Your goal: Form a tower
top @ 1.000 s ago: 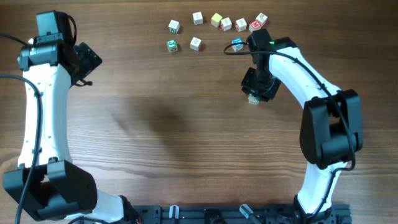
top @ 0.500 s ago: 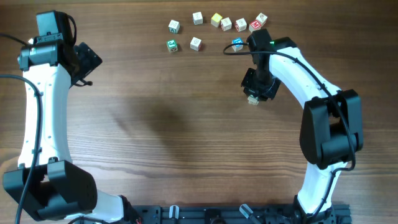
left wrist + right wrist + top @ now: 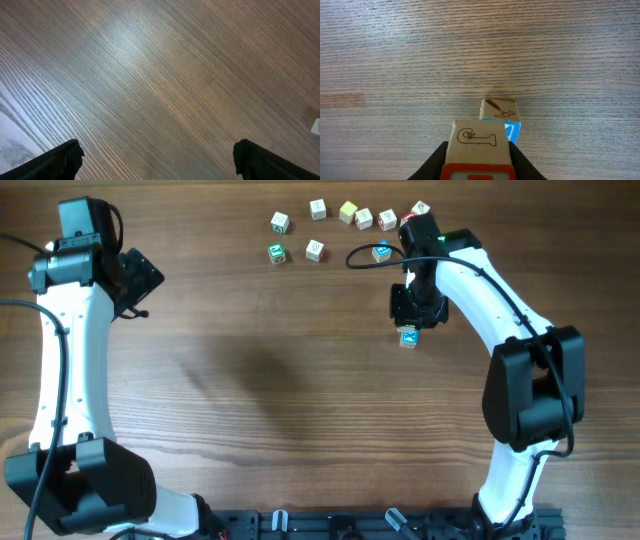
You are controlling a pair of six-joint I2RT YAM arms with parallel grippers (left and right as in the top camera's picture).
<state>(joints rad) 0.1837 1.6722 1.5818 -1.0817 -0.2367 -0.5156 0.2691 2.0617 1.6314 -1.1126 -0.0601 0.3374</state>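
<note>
Right claw (image 3: 479, 162) clenched on a cube (image 3: 476, 140), blue cube (image 3: 408, 337) near its overhead 6 o'clock; left claw (image 3: 157, 155) released.

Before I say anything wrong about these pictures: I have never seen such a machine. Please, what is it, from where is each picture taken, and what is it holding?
These are two robot arms at a wooden table. One picture looks down from above; the other two come from small cameras on the wrists. The left arm stands at the side, its jaws wide open with nothing between them. The right arm grips a small wooden block in its jaws. Just beyond it sits a second block, with a hammer picture and a blue side. More loose blocks lie near the table's far edge.
</note>
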